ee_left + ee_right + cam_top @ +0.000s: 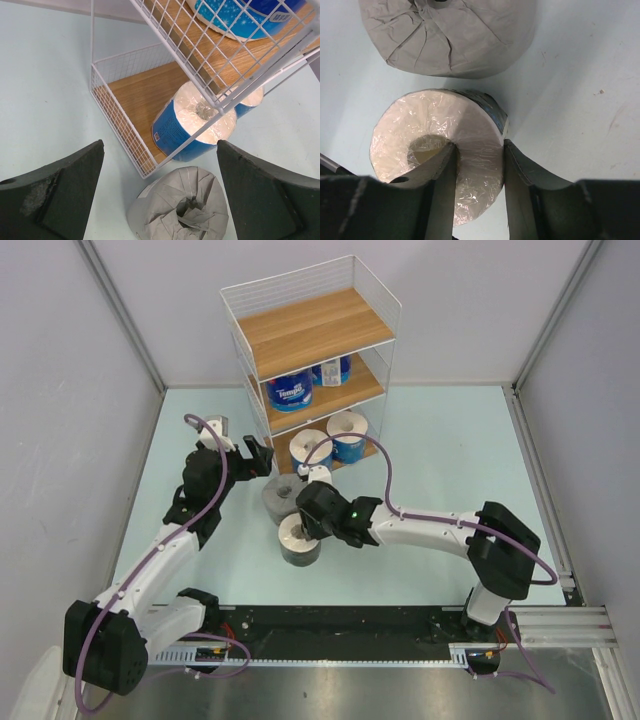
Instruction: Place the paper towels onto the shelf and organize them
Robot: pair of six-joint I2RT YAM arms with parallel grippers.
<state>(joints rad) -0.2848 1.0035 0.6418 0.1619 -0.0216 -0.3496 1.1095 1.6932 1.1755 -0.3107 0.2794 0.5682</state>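
Pale blue-green tabletop (440, 460) lies under both arms. The right gripper (479, 150) is clamped on the black-wrapped roll (445, 125), one finger in the hollow core and the other against the outer side. The roll stands on end on the table. Just ahead of those fingers stands the grey roll (450, 40). The left gripper (257, 457) is held up to the left of that grey roll, jaws spread wide and holding nothing. Beyond its tips stands the shelf (310, 330), with two blue rolls (348, 435) on its bottom board and two more on the middle board.
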